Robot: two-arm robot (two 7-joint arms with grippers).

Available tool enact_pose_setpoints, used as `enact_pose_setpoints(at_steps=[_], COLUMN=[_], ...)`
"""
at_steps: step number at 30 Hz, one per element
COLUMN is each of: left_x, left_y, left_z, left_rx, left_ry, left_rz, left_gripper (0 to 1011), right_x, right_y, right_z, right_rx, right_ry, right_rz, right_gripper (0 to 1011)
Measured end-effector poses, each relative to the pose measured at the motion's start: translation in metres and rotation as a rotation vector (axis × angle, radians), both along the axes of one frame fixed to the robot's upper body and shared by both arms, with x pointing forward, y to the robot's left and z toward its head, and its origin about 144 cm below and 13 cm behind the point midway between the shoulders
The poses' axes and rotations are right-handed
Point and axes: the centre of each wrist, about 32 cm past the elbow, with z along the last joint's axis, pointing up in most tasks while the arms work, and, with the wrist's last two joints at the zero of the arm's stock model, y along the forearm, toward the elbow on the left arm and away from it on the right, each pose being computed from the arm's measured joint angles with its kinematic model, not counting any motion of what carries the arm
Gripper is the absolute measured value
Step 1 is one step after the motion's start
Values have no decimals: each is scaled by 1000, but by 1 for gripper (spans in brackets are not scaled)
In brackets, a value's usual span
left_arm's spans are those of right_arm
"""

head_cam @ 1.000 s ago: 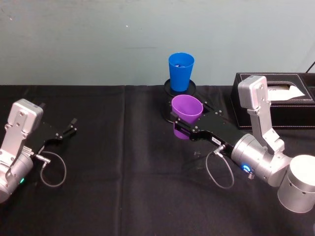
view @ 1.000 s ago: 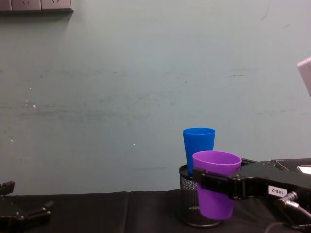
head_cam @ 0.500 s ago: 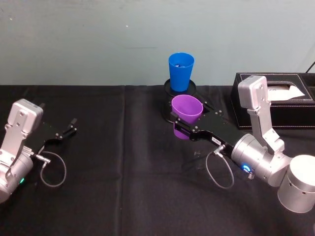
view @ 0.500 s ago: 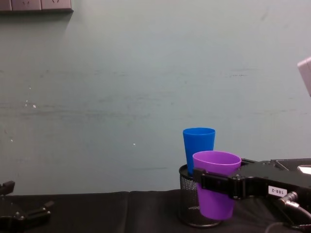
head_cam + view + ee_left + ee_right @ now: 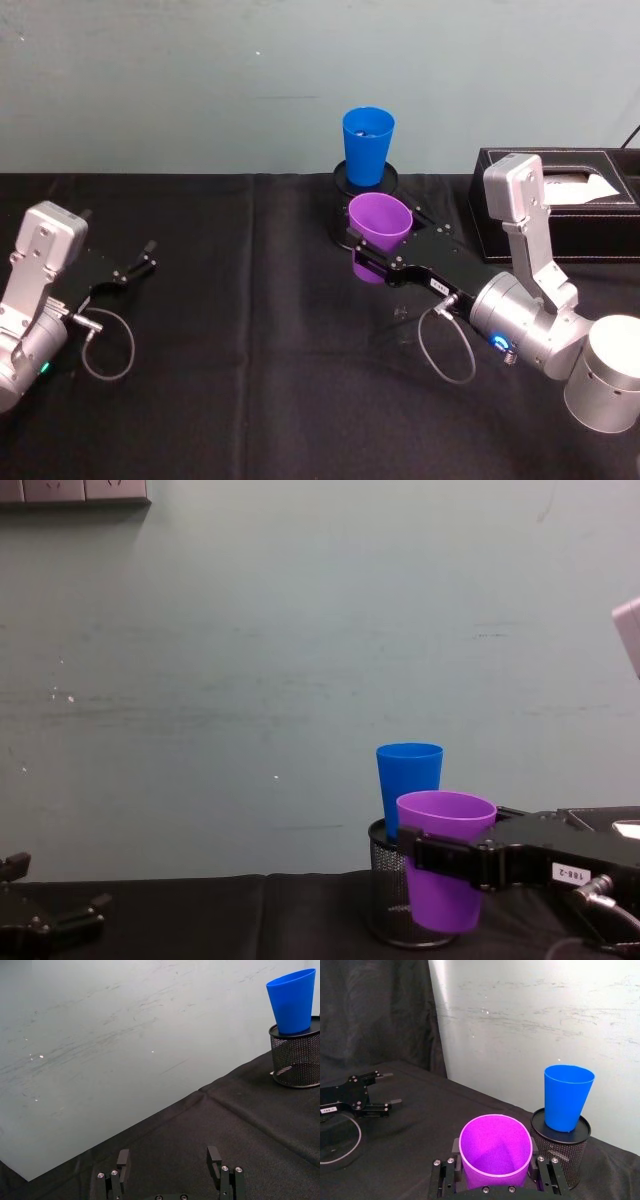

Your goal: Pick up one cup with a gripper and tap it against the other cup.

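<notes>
My right gripper [image 5: 357, 250] is shut on the purple cup [image 5: 379, 235], holding it upright a little above the black cloth. The same cup [image 5: 495, 1151] sits between the fingers in the right wrist view, and in the chest view it [image 5: 444, 874] hangs in front of the mesh holder. The blue cup [image 5: 367, 145] stands upright on top of a black mesh holder [image 5: 340, 180] just behind the purple one, a small gap apart [image 5: 567, 1097]. My left gripper [image 5: 135, 265] rests open at the far left of the table, nothing between its fingers [image 5: 170, 1160].
A black tissue box [image 5: 560, 195] sits at the back right, close behind my right arm. The table is covered in black cloth [image 5: 250, 380] and a pale wall [image 5: 200, 80] rises right behind it. Loose cables loop near both wrists.
</notes>
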Motion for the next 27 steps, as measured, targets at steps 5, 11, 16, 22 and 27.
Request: enact_pose_setpoints(at_steps=[5,11,16,22,27], left_x=[0,0,0,0,0], left_y=[0,0,0,0,0], left_z=[0,0,0,0,0], left_rx=[0,0,0,0,0], left_ry=[0,0,0,0,0], left_rz=[0,0,0,0,0], left_gripper=[1000,1000,1000,1000,1000], right_x=[0,0,0,0,0], right_y=[0,0,0,0,0], right_z=[0,0,0,0,0], right_rx=[0,0,0,0,0], right_ry=[0,0,0,0,0], right_rz=[0,0,0,0,0], right_gripper=[734,734,734,734,734])
